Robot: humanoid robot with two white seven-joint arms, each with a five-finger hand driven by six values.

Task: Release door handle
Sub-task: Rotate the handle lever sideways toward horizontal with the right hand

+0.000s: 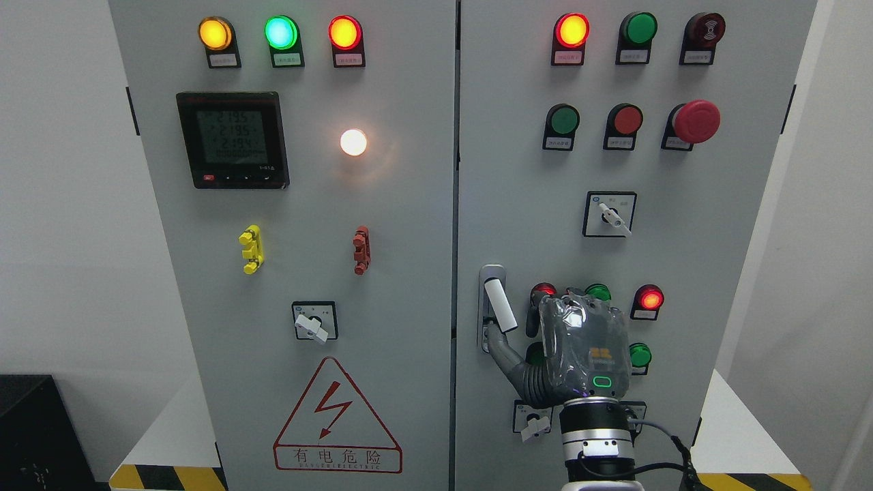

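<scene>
Bare panel [402,300] left of door handle [496,303]

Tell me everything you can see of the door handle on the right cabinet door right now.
The door handle is a white lever that looks like plastic, set in a narrow upright silver-grey backplate at the left edge of the right door. The lever is swung out, tilting down and to the right. The right hand sits just to its right; its thumb reaches the backplate's lower end, just under the lever's tip, while the other fingers lie beside the lever. Whether the thumb touches the lever is unclear.
</scene>
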